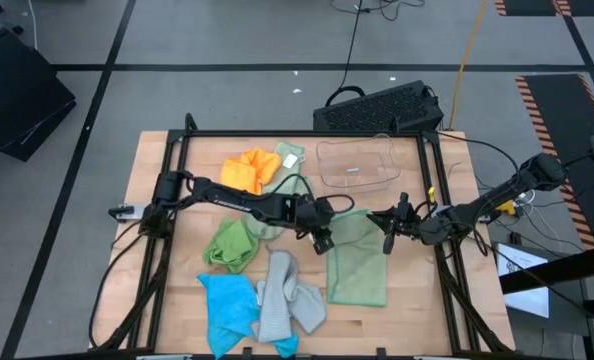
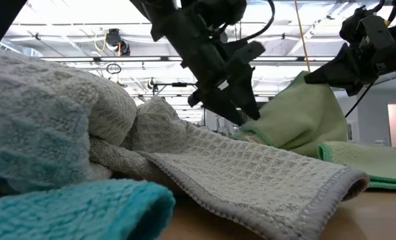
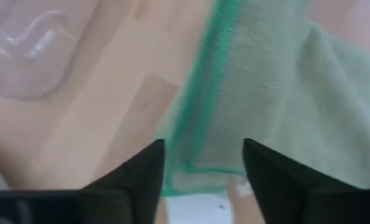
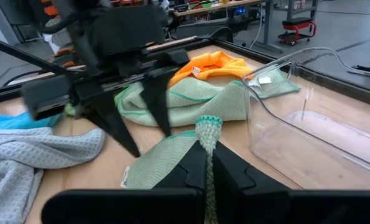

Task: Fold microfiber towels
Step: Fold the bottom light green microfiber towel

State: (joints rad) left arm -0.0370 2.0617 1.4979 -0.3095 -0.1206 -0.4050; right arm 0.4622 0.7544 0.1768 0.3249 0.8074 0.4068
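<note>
A pale green towel (image 1: 359,262) lies flat on the table's near right part, with its far end raised off the wood (image 2: 298,113). My right gripper (image 1: 387,232) is shut on that raised end. My left gripper (image 1: 324,240) reaches in from the left, slanting down, open. Its two fingers stand on either side of the towel's hemmed corner (image 3: 194,165). The right wrist view shows them as dark points (image 4: 151,143) just above the cloth. Orange (image 1: 252,170), bright green (image 1: 232,243), blue (image 1: 227,305) and grey (image 1: 287,295) towels lie loose on the table's left half. My right gripper pinches the pale green towel's green-stitched edge (image 4: 208,127) between its two fingers, coming nearly level from the table's right side. The cloth rises from the table to the fingers like a tent (image 2: 288,117). The towel's near part stays flat on the wood.
A clear plastic bin (image 1: 357,162) stands at the far middle, close behind both grippers. Another pale green towel (image 1: 289,188) lies crumpled beside the orange one. A black case with a handle sits beyond the table's far edge. Bare wood shows along the near right edge (image 1: 417,310).
</note>
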